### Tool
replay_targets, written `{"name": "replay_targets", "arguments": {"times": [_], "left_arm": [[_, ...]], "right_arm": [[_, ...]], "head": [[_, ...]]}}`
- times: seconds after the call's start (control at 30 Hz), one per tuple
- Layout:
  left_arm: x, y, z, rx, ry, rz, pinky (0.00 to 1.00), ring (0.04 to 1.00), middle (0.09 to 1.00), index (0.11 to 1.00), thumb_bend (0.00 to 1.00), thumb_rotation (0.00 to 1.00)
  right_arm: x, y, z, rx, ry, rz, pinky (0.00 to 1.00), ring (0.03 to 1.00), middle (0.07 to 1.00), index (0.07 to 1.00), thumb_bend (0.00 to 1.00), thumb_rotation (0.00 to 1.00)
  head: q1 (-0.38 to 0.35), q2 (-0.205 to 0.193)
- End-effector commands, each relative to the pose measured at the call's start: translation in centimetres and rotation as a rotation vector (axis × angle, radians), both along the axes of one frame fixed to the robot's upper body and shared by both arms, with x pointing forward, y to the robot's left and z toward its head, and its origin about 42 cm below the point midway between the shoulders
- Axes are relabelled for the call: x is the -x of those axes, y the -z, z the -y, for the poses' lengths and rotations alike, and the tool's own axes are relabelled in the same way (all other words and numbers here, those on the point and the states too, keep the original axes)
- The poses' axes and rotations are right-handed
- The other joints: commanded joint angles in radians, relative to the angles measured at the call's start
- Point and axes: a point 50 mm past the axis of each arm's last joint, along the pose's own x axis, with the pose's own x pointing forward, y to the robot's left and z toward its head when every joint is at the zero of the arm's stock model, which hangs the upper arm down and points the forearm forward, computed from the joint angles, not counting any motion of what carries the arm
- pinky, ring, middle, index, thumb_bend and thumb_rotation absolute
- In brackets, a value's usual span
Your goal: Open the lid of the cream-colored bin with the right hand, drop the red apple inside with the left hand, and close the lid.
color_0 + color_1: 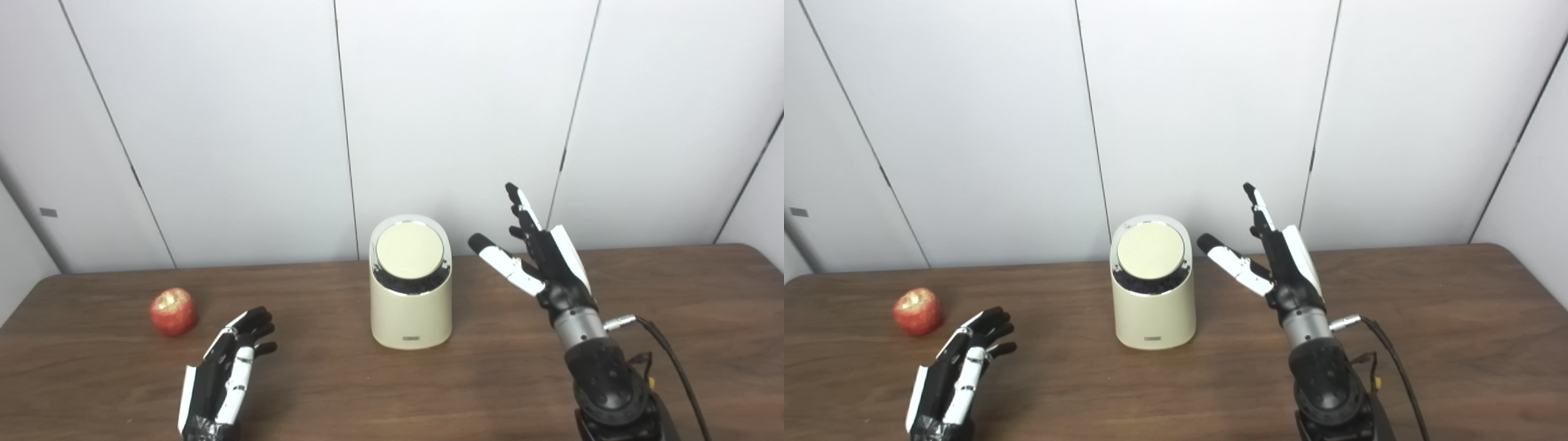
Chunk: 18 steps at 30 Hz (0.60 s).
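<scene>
Cream-colored bin [411, 288] is sitting mid-table with its round lid [410, 250] down and tilted toward the camera. The right hand's fingers [520, 211] are spread, grasping nothing, thumb pointing at 10 o'clock toward the lid rim; the right hand [539, 257] is hovering near the bin at its 3 o'clock, not touching. Step in hand, I'd say: open the lid. Suggest coming in over the rim and pressing or lifting at the lid edge, loading straight down so the bin isn't tipping or sliding. The left hand [226, 367] is waiting, loosely curled, holding nothing, low at 7 o'clock. The red apple [173, 312] is resting on the table [674, 318] at the bin's 9 o'clock, well apart, near the left fingertips but untouched.
</scene>
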Motion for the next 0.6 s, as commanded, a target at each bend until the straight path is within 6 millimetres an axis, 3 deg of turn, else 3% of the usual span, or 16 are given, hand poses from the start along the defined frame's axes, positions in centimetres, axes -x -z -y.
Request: {"name": "replay_targets", "arguments": {"times": [0.0,0.17,0.27,0.33,0.57], "left_arm": [[0.3,0.3,0.5,0.008,0.005,0.005,0.71,0.790,0.795,0.791,0.18,0.59],[0.4,0.2,0.6,0.012,0.005,0.007,0.72,0.794,0.796,0.795,0.20,0.59],[0.5,0.2,0.7,0.011,0.007,0.013,0.72,0.791,0.793,0.793,0.19,0.60],[0.6,0.2,0.8,0.011,0.007,0.011,0.72,0.793,0.793,0.793,0.18,0.59],[0.8,0.1,1.0,0.010,0.010,0.018,0.71,0.789,0.793,0.790,0.19,0.59]], "right_arm": [[-1.0,-2.3,-1.0,0.033,-0.014,0.084,0.87,0.966,1.000,1.000,0.74,0.64],[-2.3,-3.0,-2.7,0.089,-0.001,0.094,0.81,0.923,0.999,1.000,0.82,0.62],[-3.1,-3.2,-3.8,0.102,-0.017,0.091,0.89,0.974,1.000,1.000,0.83,0.56],[-3.5,-3.3,-4.5,0.120,-0.014,0.080,0.89,0.976,1.000,1.000,0.85,0.57],[-4.8,-3.2,-5.8,0.133,-0.016,0.053,0.88,0.986,1.000,1.000,0.88,0.45]], "head": [[0.002,0.003],[0.008,0.006],[0.011,0.008],[0.011,0.010],[0.019,0.016]]}}
